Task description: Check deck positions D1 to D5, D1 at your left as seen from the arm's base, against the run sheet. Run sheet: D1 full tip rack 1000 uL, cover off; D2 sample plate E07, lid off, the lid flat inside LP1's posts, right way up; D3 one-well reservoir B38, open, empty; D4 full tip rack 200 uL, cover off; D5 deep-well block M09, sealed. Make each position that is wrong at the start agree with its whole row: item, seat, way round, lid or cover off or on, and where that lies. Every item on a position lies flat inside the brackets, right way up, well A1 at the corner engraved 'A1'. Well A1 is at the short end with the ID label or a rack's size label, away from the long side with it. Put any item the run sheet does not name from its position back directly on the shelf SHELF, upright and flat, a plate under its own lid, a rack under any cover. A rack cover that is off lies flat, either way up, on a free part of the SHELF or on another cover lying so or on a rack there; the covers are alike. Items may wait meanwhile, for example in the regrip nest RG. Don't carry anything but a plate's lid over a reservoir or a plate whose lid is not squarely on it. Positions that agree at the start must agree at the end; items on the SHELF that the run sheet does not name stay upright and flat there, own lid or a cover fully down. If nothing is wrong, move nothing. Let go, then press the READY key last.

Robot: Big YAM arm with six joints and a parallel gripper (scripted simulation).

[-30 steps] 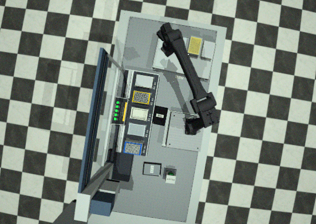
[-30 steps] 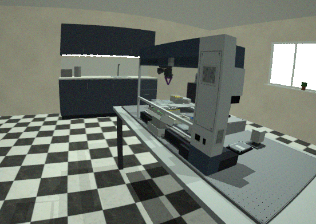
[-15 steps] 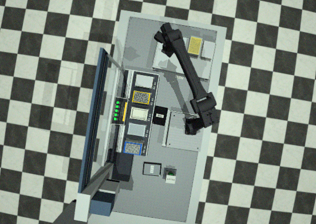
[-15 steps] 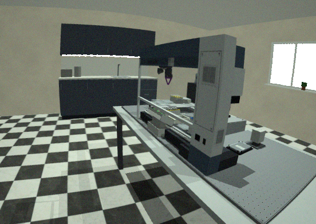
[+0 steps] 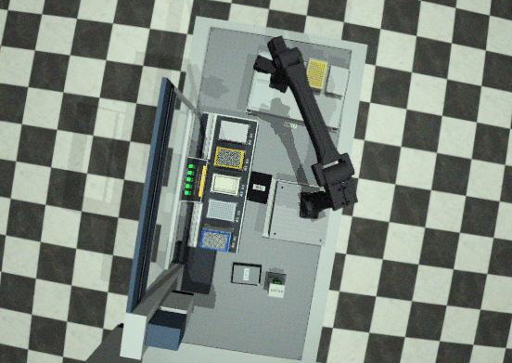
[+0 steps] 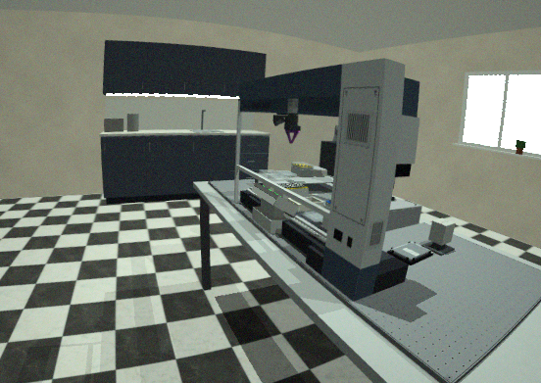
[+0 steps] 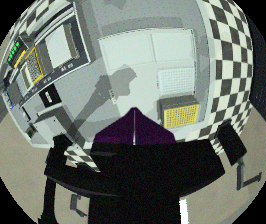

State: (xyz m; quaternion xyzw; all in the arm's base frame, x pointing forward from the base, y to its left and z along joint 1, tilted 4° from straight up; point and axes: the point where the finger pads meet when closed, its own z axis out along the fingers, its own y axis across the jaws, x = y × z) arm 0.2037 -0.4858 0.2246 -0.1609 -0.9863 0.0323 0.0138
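The pincer [image 5: 265, 65] hung high above the shelf [image 5: 260, 100] at the far end of the tabletop [image 5: 250, 313], its purple fingers pressed fully together with nothing between them. A yellow tip rack [image 5: 316, 73] sat on the shelf beside a pale cover [image 5: 337, 80]. The five deck positions [image 5: 225, 184] lay in a row under the gantry [image 5: 153, 187], well apart from the pincer, a yellow-framed rack [image 5: 229, 157] second and a blue-framed rack [image 5: 215, 239] last

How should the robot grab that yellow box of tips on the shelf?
Probably from straight above, jaws closing across the two long sides of the yellow tip rack. It lies flat on the shelf with its top open to the sky, and a pale cover lies close beside one long side, so space there looks tight.
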